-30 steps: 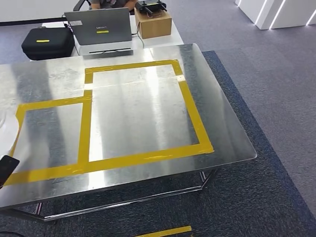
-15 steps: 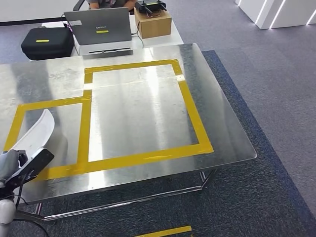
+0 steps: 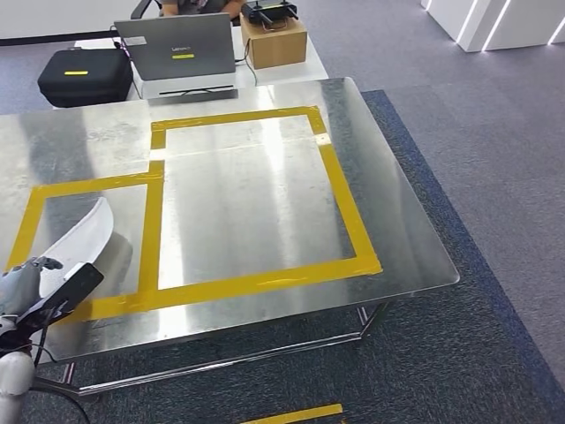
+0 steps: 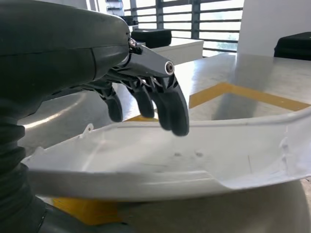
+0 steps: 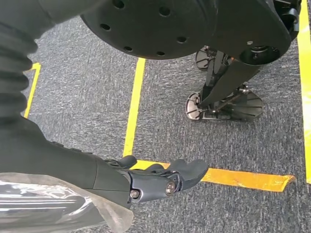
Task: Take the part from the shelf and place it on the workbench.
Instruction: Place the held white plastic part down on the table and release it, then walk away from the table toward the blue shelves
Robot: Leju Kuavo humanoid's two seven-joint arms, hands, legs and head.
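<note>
The part (image 3: 79, 234) is a long, curved white plastic shell. My left hand (image 3: 23, 283) holds its near end at the front left corner of the steel workbench (image 3: 267, 194). The part reaches out over the left yellow-taped square (image 3: 86, 238), just above the metal top. In the left wrist view the dark fingers (image 4: 172, 109) curl over the upper rim of the part (image 4: 165, 165), and the thumb is hidden beneath it. My right hand (image 5: 165, 179) hangs beside my body over the grey carpet, fingers stretched out and holding nothing.
Behind the workbench a white desk carries a laptop (image 3: 177, 44), a black case (image 3: 83, 75) and a cardboard box (image 3: 274, 40), with a person seated beyond. A larger taped rectangle (image 3: 253, 194) lies right of the part. Carpet floor surrounds the bench's right edge.
My left hand has come in from the left edge, carrying the white part to the right and farther over the left taped square. The table and camera stayed still.
</note>
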